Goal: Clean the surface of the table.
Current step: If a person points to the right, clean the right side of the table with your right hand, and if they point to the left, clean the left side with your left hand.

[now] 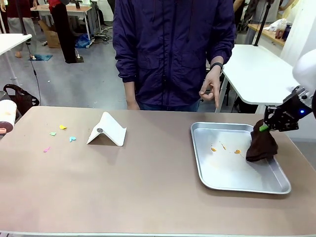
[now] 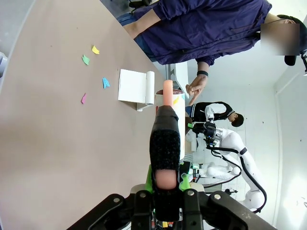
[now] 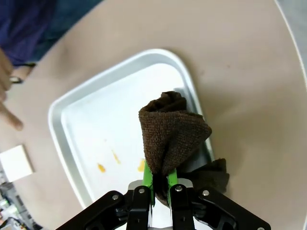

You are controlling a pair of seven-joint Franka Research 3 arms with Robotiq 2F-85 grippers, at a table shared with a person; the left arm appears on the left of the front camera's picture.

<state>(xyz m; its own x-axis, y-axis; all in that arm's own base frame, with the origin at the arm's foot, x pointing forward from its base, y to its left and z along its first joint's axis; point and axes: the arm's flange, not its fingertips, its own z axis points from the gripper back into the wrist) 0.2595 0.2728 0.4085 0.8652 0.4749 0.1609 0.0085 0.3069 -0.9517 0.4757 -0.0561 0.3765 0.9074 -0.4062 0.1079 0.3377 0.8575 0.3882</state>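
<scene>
Now the right gripper [image 1: 264, 127] clamps a brown cloth [image 1: 261, 144] over the tray [image 1: 237, 185] at the table's [image 1: 148, 187] 3 o'clock, and the left gripper [image 2: 165, 184] clamps a black tool [image 2: 165, 139].

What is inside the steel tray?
Small orange smears lie in the steel tray. The brown cloth, held by the right gripper, hangs over its right side; anything beneath the cloth is hidden.
</scene>
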